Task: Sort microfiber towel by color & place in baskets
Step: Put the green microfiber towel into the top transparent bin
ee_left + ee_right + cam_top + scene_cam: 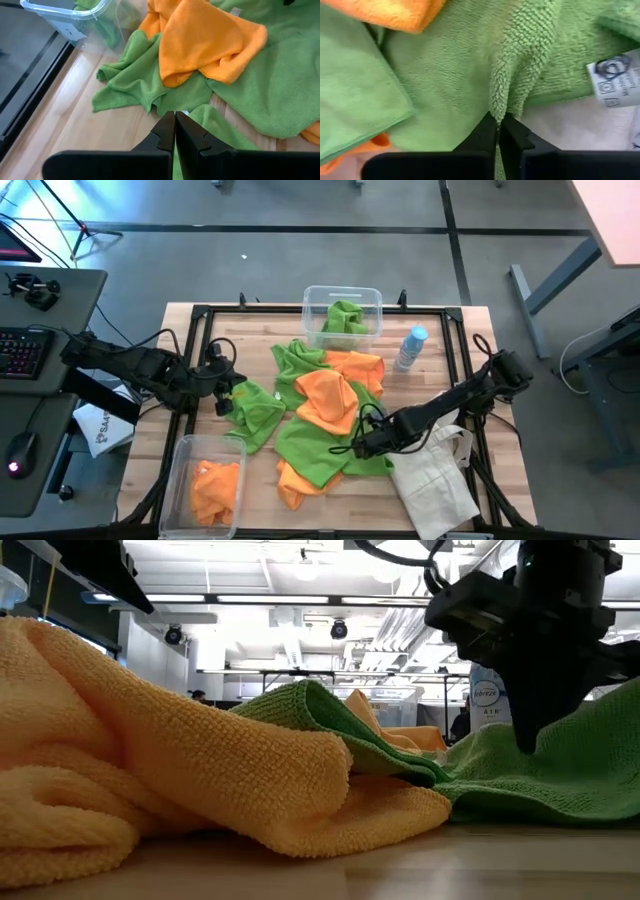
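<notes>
Two clear baskets (343,300) (205,450) flank a tangled towel pile (330,415). The right gripper (498,122) pinches a green towel (520,65) fold running away from its fingertips. The left gripper (175,125), fingers together, hovers over another green towel (255,408).

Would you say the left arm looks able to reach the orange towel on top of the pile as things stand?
Probably yes: the left gripper hovers at the pile's left edge, and the orange towel lies uncovered on top, with only green towels between.
</notes>
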`<action>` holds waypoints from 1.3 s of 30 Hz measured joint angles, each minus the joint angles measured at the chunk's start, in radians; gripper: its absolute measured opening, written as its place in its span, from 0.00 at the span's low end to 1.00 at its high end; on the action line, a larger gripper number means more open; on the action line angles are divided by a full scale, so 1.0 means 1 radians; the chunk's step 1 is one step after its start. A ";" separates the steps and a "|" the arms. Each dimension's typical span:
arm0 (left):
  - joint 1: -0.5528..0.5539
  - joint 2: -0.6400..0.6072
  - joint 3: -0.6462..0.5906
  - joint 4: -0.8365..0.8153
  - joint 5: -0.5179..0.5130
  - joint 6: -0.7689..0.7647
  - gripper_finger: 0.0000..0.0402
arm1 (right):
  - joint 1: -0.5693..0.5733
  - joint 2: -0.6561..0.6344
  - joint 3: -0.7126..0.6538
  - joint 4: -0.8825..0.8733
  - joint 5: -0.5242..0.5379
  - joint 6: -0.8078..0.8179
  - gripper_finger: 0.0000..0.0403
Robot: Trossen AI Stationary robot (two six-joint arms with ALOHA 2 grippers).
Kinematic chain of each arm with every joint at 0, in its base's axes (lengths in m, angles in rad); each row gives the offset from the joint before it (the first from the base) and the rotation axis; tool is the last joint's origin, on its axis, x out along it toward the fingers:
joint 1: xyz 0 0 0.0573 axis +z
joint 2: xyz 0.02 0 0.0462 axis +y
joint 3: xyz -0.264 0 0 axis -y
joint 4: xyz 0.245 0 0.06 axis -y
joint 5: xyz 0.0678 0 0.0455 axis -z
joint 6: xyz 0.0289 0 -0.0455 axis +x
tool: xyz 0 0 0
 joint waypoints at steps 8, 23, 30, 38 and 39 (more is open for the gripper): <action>0.000 0.000 0.000 0.000 0.002 0.000 0.00 | 0.018 -0.039 0.194 -0.273 0.143 -0.071 0.01; 0.000 0.000 0.000 0.000 -0.006 0.000 0.00 | 0.007 -0.062 0.818 -0.667 0.825 -0.450 0.00; 0.000 0.000 0.000 0.000 -0.015 0.001 0.00 | -0.105 -0.062 0.936 -0.649 0.919 -0.667 0.00; 0.000 0.000 0.000 -0.001 -0.033 0.059 0.00 | -0.254 -0.061 0.947 -0.498 0.926 -0.872 0.00; 0.000 0.000 0.000 -0.001 -0.033 0.061 0.00 | -0.272 -0.061 0.947 -0.470 0.927 -0.901 0.00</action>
